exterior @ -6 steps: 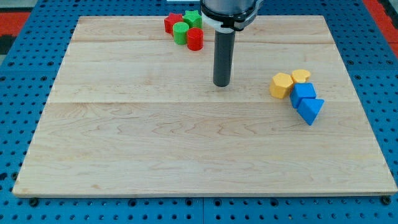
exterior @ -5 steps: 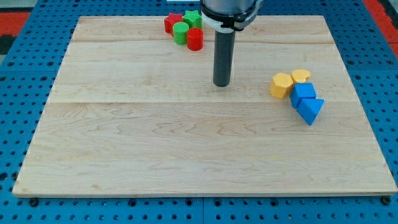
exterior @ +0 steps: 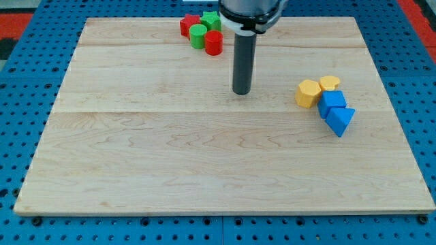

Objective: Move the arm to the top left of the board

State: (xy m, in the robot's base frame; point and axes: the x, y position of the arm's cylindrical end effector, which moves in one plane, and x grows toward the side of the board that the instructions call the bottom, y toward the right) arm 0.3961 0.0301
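My tip [exterior: 241, 92] rests on the wooden board [exterior: 170, 156], a little above its middle. It stands below and to the right of a cluster at the board's top edge: a red star-like block [exterior: 188, 26], a green cylinder [exterior: 197, 36], a red cylinder [exterior: 213, 43] and a green star-like block [exterior: 211, 20]. It touches no block. The board's top left corner [exterior: 92, 27] lies far to the tip's left.
At the view's right sit a yellow hexagonal block [exterior: 308, 93], a second yellow block [exterior: 330, 84], a blue cube [exterior: 333, 103] and a blue triangular block [exterior: 340, 120], packed together. A blue pegboard [exterior: 20, 82] surrounds the board.
My tip has shifted very slightly to the left. No block has moved.
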